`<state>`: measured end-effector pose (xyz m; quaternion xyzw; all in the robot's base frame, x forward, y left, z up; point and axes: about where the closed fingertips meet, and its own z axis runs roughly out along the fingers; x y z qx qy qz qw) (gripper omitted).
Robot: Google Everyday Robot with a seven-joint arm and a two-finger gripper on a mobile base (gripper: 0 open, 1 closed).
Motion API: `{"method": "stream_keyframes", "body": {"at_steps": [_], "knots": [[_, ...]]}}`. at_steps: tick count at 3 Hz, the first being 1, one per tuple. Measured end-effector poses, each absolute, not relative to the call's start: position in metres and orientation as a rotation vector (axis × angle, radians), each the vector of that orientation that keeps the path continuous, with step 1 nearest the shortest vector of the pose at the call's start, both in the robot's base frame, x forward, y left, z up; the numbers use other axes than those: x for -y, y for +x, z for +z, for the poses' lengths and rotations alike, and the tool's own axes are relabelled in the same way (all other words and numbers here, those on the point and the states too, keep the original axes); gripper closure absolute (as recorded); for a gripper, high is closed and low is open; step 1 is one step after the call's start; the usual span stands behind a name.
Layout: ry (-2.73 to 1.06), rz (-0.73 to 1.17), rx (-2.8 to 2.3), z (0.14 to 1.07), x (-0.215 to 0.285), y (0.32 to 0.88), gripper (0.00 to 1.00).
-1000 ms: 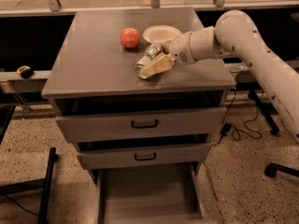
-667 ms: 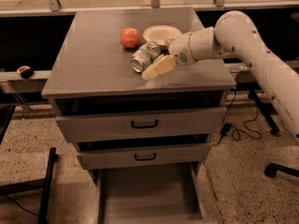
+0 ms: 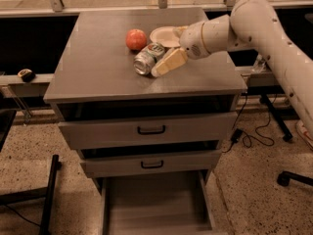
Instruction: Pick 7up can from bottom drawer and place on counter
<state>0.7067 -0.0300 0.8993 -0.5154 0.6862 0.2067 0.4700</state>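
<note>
Gripper (image 3: 164,66) against tipped 7up can (image 3: 148,58) on counter (image 3: 98,58), grasp unclear; bottom drawer (image 3: 155,204) open

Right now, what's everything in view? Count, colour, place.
7up can: 1, silver-green, on its side on the counter, front of apple
apple: 1, red-orange, counter, rear middle
plate: 1, white, counter, right of apple
counter: 1, grey, cabinet top
upper drawers: 2, grey, black handles, under counter
bottom drawer: 1, grey, pulled out
cables: black, floor, right
hand: 1, cream, beside can's right
arm: 1, white, from right
</note>
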Motion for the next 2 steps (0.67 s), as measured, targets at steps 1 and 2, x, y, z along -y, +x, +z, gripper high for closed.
{"method": "stream_keyframes", "body": {"at_steps": [1, 2], "knots": [[-1.344, 0.392, -1.559, 0.9589, 0.0489, 0.6954, 0.00], [-1.361, 0.382, -1.541, 0.9583, 0.0473, 0.6967, 0.00]]}}
